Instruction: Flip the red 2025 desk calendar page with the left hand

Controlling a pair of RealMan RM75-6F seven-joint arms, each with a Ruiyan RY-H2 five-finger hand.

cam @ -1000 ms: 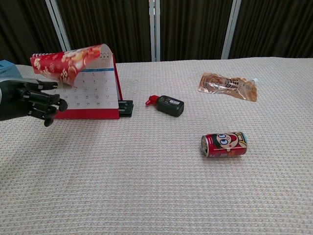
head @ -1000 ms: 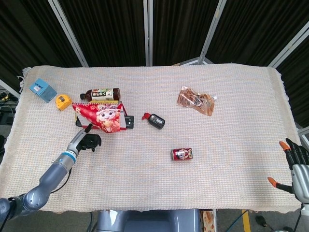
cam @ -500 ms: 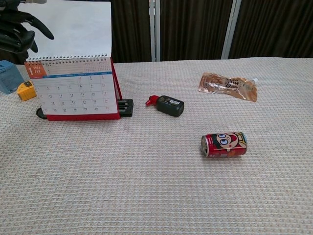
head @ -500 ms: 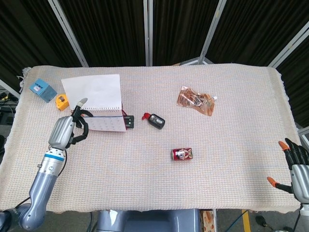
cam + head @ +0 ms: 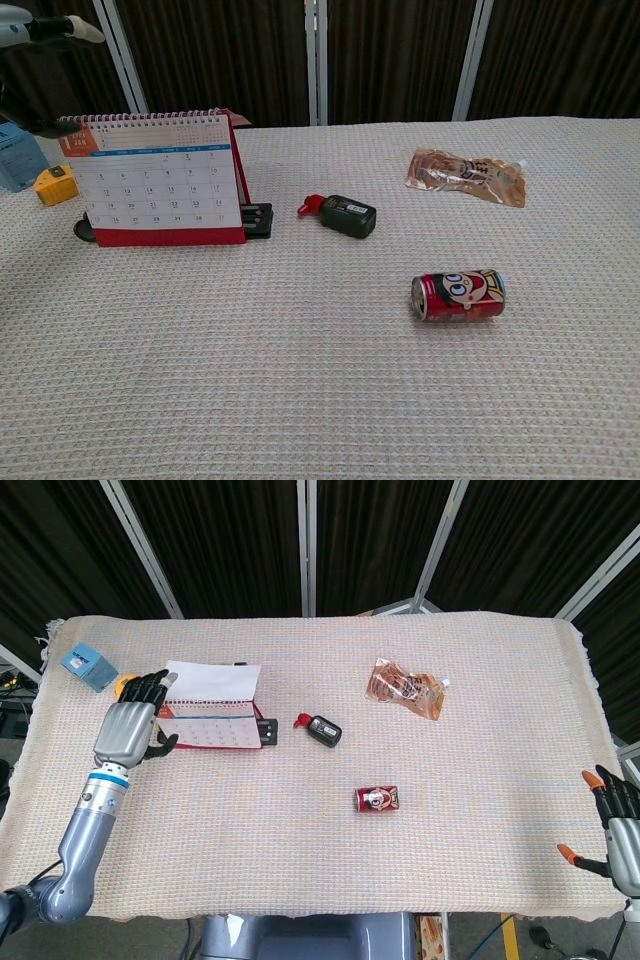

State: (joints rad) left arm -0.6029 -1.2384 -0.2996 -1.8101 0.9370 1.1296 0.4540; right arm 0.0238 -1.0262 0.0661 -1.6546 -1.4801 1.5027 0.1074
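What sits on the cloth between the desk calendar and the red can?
A small black bottle with a red cap lies between the desk calendar and the red can, nearer the calendar. Both the chest and head views show it.

Red-framed desk calendar with a white date grid and blue header band. Beige woven table cover. Red can with cartoon face. Black bottle, red cap. Copper-brown pouch. Yellow tape measure. Blue box.

The red 2025 desk calendar's cover page has dropped behind — the black-fingered left hand has opened, lifted toward twelve o'clock.
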